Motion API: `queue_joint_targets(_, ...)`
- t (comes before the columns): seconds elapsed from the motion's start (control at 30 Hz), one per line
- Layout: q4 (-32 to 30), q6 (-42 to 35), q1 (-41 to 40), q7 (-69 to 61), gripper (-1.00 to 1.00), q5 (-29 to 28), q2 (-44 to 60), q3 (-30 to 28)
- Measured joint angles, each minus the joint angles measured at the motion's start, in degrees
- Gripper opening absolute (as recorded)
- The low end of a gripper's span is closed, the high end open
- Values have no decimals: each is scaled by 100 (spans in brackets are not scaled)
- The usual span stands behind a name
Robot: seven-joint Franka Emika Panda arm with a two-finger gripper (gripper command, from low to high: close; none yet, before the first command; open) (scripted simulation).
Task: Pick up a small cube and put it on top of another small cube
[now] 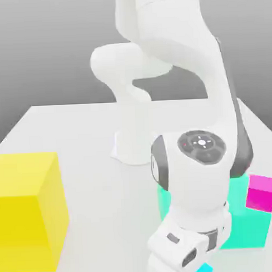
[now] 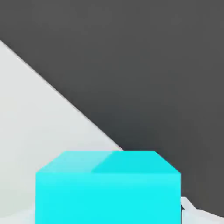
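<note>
Gripper (image 2: 108, 215): closed on the small cyan cube (image 2: 108, 196), with pale finger parts low against two opposite sides of it in the hand view. Pinched, then, not spread and not pressed together empty. In the exterior view, at the very bottom edge, right of center, just beside the lower end of the white hand; only a small piece visible there (mostly cut off by the frame). Height above the table (image 1: 103, 217): cannot tell.

In the hand view, upper face of the cube in two tones, paler and deeper, with a slanting boundary; front face evenly bright. Behind it, a diagonal edge between pale and dark grey areas.

Toward the exterior view's right: big turquoise block (image 1: 245, 231), partly hidden behind the arm (image 1: 198, 174). Small magenta cube (image 1: 261, 193) overlapping its upper right corner in that view (on it or in front of it, cannot tell). At the exterior view's left edge: big yellow block (image 1: 25, 221), partly out of frame, well apart from the hand.
</note>
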Motion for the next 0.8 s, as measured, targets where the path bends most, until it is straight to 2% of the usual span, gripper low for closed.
queue_joint_targets(0.33,-495,-1239,510,-2603,-100,-37,-1710,973)
queue_joint_targets(0.53,-804,-1903,1161,-4320,-100,3,-2707,1195)
queue_joint_targets(0.67,-1084,-1210,1195,-4461,-100,-132,-2291,1212)
queue_joint_targets(0.7,-1125,-1079,1208,-4450,100,-158,-2201,1195)
queue_joint_targets(0.8,-1125,-1080,1187,-4450,100,-158,-2201,1194)
